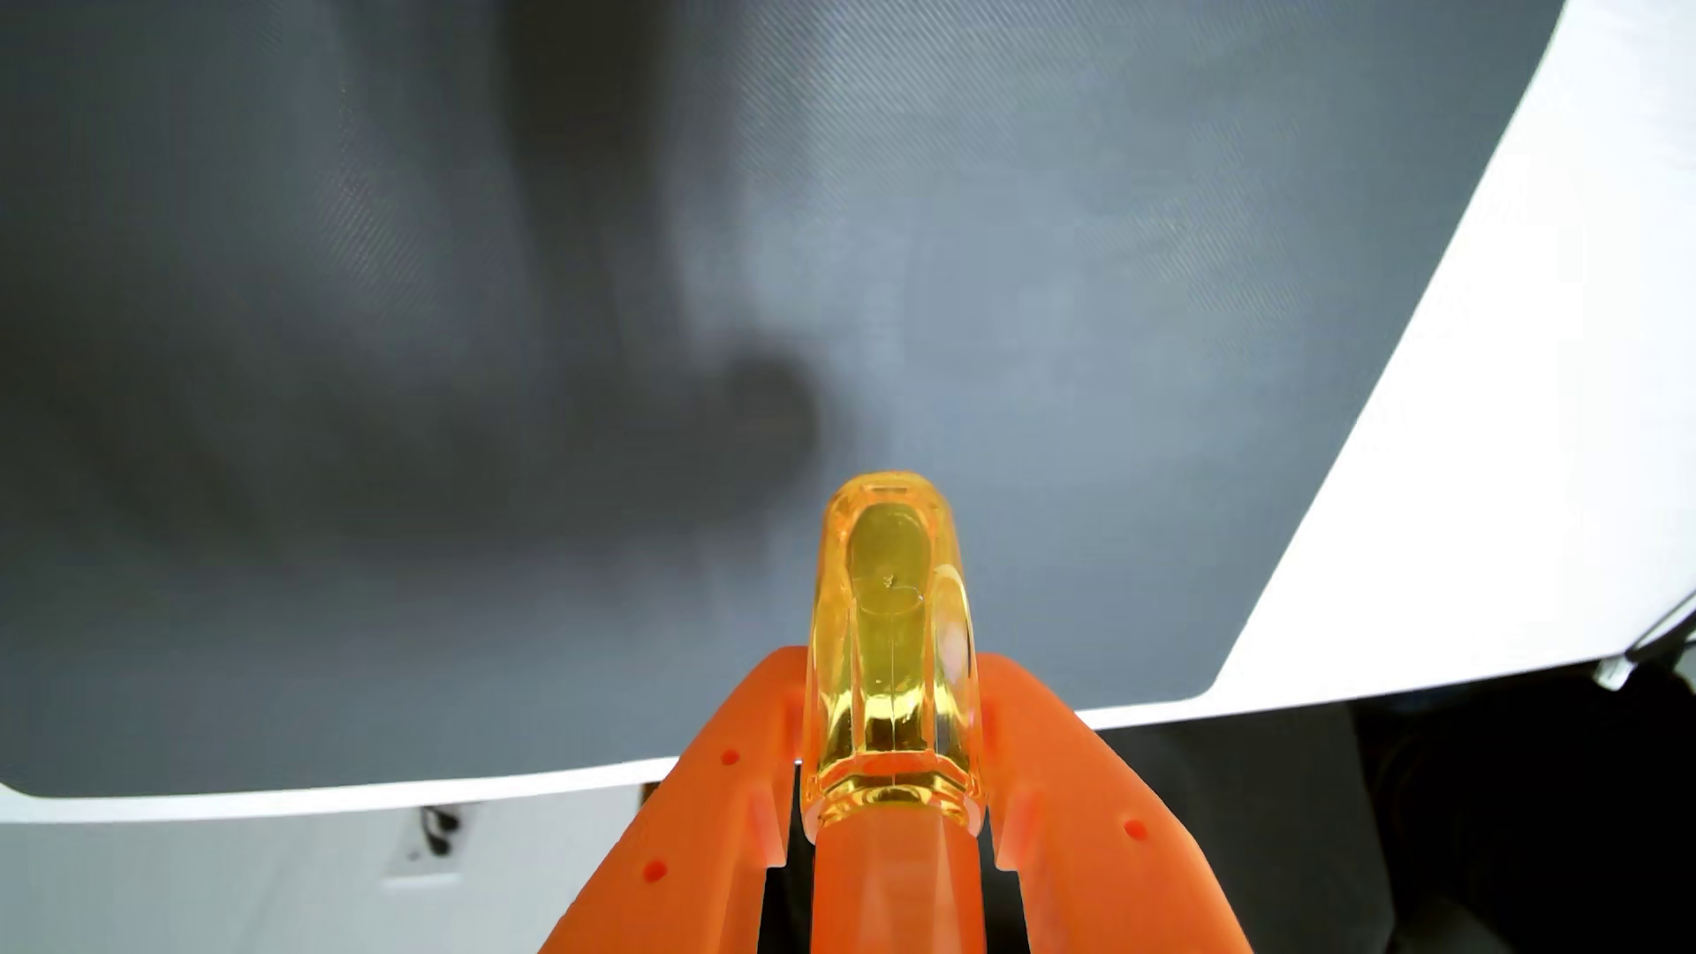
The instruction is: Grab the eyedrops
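Claw point(888, 697) in orange, its two fingers point(697, 807) clamped on one translucent yellow eyedrops bottle point(888, 642), held above one dark grey mat point(459, 367) on the white surface point(1514, 459).

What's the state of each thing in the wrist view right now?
eyedrops: yellow see-through bottle, clamped between the orange fingers, sticking out past their tips, off the mat
gripper: shut on the eyedrops
fingers: one on each side of the bottle, pressed against it
mat: grey, lying flat, shadowed beneath the bottle
table: white, showing past the mat's edges
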{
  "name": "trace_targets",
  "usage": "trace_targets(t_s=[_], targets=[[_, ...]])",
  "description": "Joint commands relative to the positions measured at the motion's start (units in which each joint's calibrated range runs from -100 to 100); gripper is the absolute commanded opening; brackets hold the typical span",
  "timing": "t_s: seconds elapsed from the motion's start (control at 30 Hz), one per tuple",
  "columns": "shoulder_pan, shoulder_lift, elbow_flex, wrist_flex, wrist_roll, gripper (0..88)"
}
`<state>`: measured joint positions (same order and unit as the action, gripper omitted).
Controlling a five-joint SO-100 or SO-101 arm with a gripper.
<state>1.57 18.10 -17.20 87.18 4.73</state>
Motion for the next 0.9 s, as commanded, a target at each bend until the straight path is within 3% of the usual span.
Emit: trace_targets(t_s=[0.0, 0.87], targets=[[0.67, -4.73, -1.93, -0.08, -0.57, 0.6], [-0.82, -5.23, -1.84, -0.60, -0.31, 0.7]])
